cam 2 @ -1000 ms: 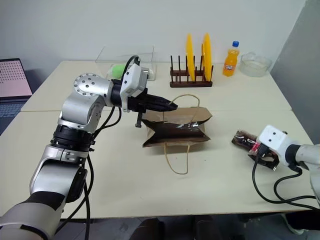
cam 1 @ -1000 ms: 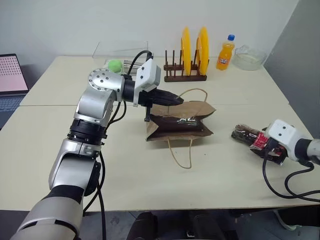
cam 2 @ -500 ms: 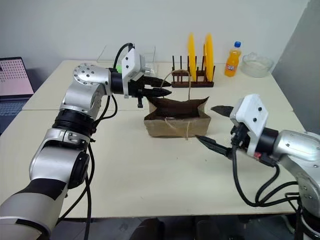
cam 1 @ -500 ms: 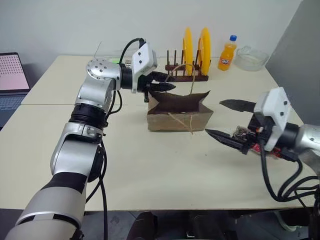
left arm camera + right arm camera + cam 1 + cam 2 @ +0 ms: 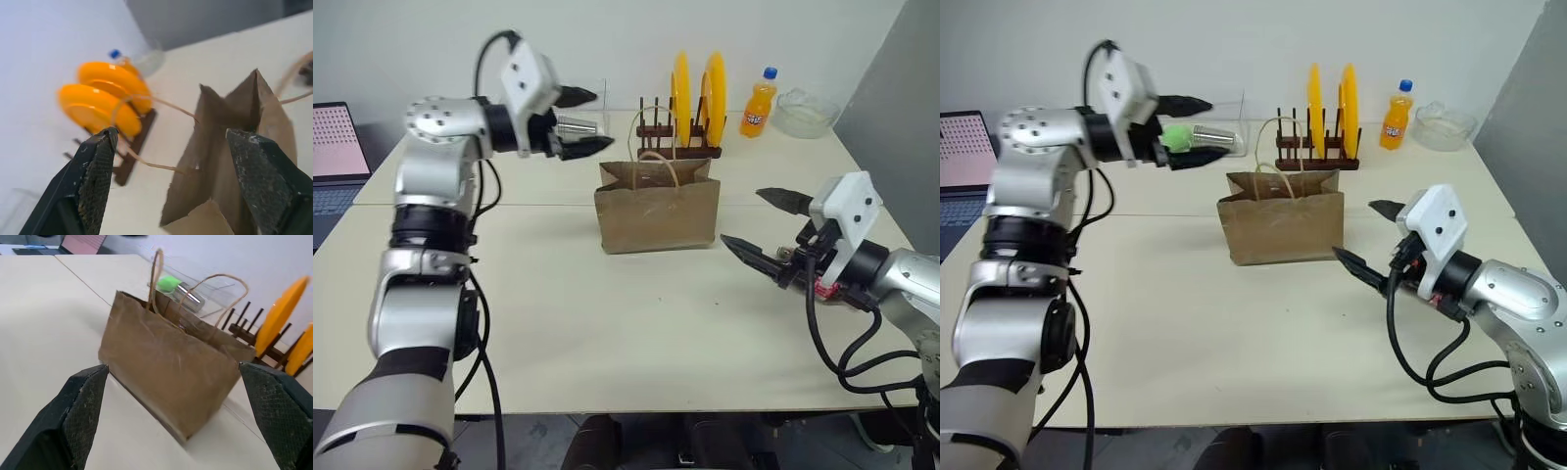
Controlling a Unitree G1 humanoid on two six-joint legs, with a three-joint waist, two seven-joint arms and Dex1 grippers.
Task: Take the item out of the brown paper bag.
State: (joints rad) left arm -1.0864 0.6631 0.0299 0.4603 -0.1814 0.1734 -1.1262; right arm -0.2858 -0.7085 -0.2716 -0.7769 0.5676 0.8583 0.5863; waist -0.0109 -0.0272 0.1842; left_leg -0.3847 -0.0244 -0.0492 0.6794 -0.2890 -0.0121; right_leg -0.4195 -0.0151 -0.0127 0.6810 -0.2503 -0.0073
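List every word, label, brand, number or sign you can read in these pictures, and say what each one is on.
No text here can be read.
Orange soda bottle: a label band is there, too small to read.
Laptop screen: a pink dotted pattern, no legible characters.
Brown paper bag: plain, no print visible.
Cola bottle: a bit of red label shows behind the right gripper, unreadable.

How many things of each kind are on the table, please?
Paper bag: 1
Yellow plates: 2
Plate rack: 1
Soda bottle: 1
Glass bowl: 1
Clear box: 1
Green ball: 1
Total: 8
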